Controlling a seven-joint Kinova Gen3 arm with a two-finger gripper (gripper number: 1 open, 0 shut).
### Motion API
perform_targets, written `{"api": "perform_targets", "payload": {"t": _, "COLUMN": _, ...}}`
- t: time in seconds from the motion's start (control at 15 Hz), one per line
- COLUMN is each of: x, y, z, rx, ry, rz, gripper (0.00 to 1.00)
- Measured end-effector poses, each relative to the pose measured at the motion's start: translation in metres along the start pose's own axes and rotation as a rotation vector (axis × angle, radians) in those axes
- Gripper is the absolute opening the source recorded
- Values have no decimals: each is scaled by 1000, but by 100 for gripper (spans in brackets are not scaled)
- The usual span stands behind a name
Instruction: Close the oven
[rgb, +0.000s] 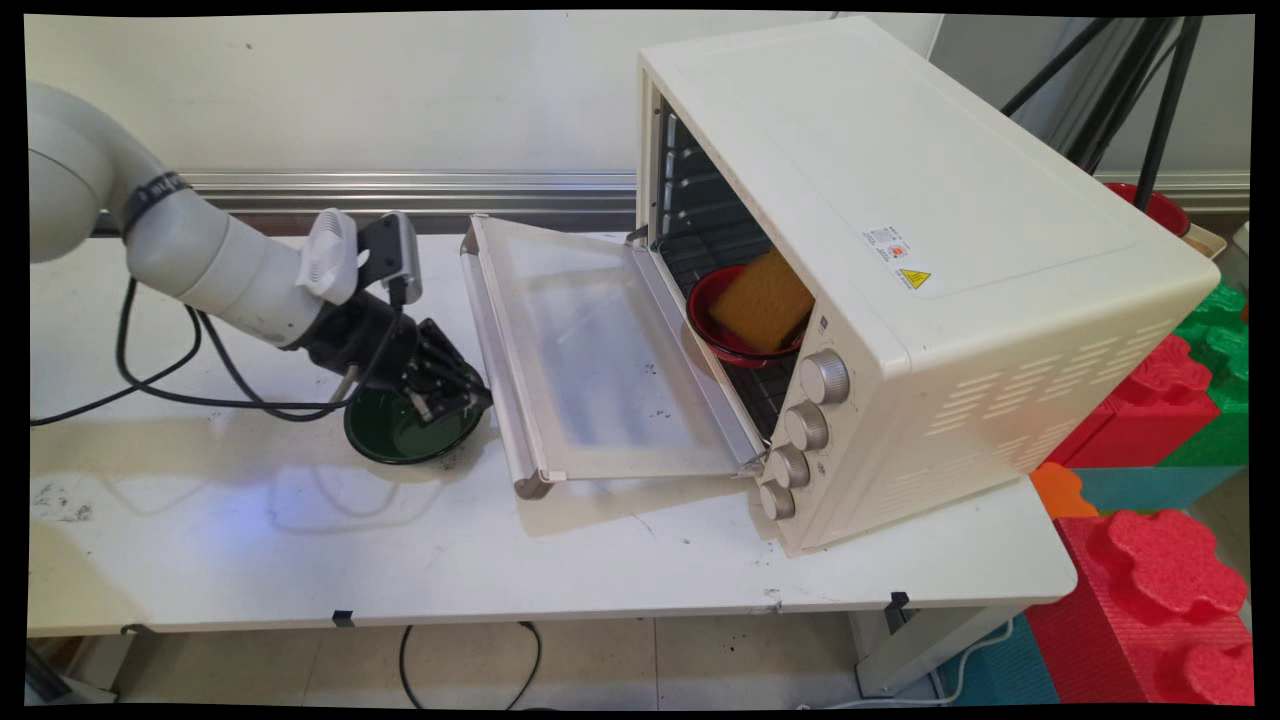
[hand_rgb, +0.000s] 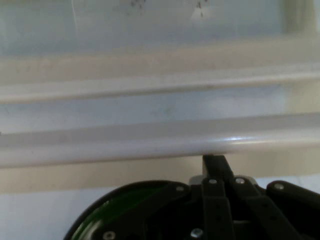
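A: Pincer state?
B: Drawn together, fingertips just past the right rim of the green bowl (rgb: 395, 435), low over the table (rgb: 300, 540).

A: Where exactly?
B: Left of the oven (rgb: 900, 250), just beside the handle edge of the oven door (rgb: 590, 350), which was folded down flat and open.

A: From the hand?
B: Fingertips (hand_rgb: 214, 161) pressed close, bowl's dark rim at lower left, door's pale handle bar (hand_rgb: 150, 142) right across ahead.

A: Inside the oven?
B: Red bowl (rgb: 720, 340) on the rack, yellow sponge (rgb: 765, 300) leaning in it. Well apart from the gripper.
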Motion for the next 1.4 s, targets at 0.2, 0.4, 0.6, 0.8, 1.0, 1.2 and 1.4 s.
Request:
{"api": "perform_targets", "payload": {"t": 0.2, "x": 4, "y": -1, "z": 7, "rx": 6, "ry": 15, "rz": -4, "gripper": 0}}
{"api": "perform_targets", "payload": {"t": 0.4, "x": 7, "y": -3, "z": 9, "rx": 13, "ry": 29, "rz": -8, "gripper": 0}}
{"api": "perform_targets", "payload": {"t": 0.6, "x": 10, "y": -5, "z": 7, "rx": 25, "ry": 48, "rz": -14, "gripper": 0}}
{"api": "perform_targets", "payload": {"t": 0.8, "x": 16, "y": -11, "z": 0, "rx": 41, "ry": 79, "rz": -15, "gripper": 0}}
{"api": "perform_targets", "payload": {"t": 1.0, "x": 26, "y": -17, "z": -10, "rx": 55, "ry": 118, "rz": -12, "gripper": 0}}
{"api": "perform_targets", "payload": {"t": 1.2, "x": 36, "y": -22, "z": -16, "rx": 65, "ry": 149, "rz": -9, "gripper": 0}}
{"api": "perform_targets", "payload": {"t": 1.4, "x": 49, "y": -28, "z": -23, "rx": 75, "ry": 184, "rz": -5, "gripper": 0}}
